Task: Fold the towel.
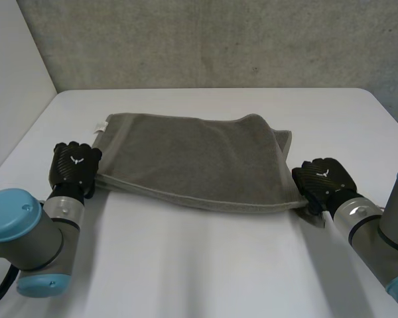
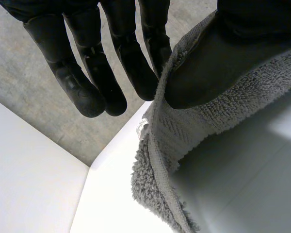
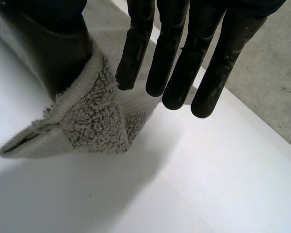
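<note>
Below the grey wall (image 1: 205,40), a white table (image 1: 205,265), seen from the head view. Across its middle, somewhat toward the far side, the grey towel (image 1: 192,159), doubled over, with two layers showing at its right end. Flat along the far edge, near corners raised a little off the tabletop.

Coming in from the near left, the left arm (image 1: 20,232); from the near right, the right arm (image 1: 378,232). Well apart, with the towel between them.

At the towel's near left corner, the left hand (image 1: 73,169). In its own wrist view, left thumb (image 2: 218,53) pressed onto the terry cloth, left fingers (image 2: 77,82) straight and close together, the towel's edge pinched between that thumb and the nearest finger.

At the near right corner, the right hand (image 1: 324,180). In its wrist view, right thumb (image 3: 58,48) against the folded corner, right fingers (image 3: 169,53) straight and slightly spread, cloth nipped between that thumb and the first finger, corner tip clear of the table.

On the far left corner, a small white label (image 1: 101,126).
</note>
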{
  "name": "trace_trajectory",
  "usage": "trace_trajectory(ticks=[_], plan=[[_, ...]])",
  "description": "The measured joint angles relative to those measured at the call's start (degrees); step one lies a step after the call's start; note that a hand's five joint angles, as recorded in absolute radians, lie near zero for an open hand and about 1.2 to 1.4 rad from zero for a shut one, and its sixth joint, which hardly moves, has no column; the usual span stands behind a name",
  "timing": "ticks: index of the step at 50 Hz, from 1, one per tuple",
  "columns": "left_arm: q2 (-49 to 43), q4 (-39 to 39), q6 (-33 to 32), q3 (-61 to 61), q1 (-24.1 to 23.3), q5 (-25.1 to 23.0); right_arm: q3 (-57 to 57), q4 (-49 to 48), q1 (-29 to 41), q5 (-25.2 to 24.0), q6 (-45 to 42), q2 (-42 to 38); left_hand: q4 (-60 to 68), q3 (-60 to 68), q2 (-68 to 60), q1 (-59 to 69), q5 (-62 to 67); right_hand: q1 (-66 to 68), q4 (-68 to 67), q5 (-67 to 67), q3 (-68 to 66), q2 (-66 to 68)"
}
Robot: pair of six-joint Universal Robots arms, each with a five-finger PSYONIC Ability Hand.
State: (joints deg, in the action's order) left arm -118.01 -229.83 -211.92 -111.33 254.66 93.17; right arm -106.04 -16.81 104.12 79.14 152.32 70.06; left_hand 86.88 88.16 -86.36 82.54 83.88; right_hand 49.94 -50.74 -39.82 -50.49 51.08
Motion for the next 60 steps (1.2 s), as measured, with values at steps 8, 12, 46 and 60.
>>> trace_trajectory(ticks=[8, 12, 46, 60], plan=[[0.47, 0.01, -0.2, -0.12, 0.21, 0.04, 0.09, -0.03, -0.18, 0.84, -3.9, -0.13, 0.0, 0.0, 0.0, 0.0, 0.0, 25.93, -25.2, -26.42, -25.26, 24.55], [1.57, 0.22, -0.54, -0.22, 0.48, 0.07, 0.14, -0.03, -0.44, 1.51, -4.61, 2.5, 0.0, 0.01, 0.0, 0.0, 0.0, 25.93, -25.83, -26.73, -25.81, 24.55], [19.02, 29.68, -0.13, 18.06, -0.3, -2.75, 37.27, 39.59, -0.59, -1.75, -22.02, 5.4, 0.0, 0.27, 0.0, 0.0, 0.33, 25.94, -25.84, -26.74, -25.82, 25.06], [6.5, 27.99, 3.38, 53.74, -1.14, -1.28, 66.01, 10.35, 5.97, 8.83, -6.23, -4.71, 0.0, 0.31, 0.0, 0.0, 0.33, 25.94, -25.84, -26.74, -25.82, 25.07]])
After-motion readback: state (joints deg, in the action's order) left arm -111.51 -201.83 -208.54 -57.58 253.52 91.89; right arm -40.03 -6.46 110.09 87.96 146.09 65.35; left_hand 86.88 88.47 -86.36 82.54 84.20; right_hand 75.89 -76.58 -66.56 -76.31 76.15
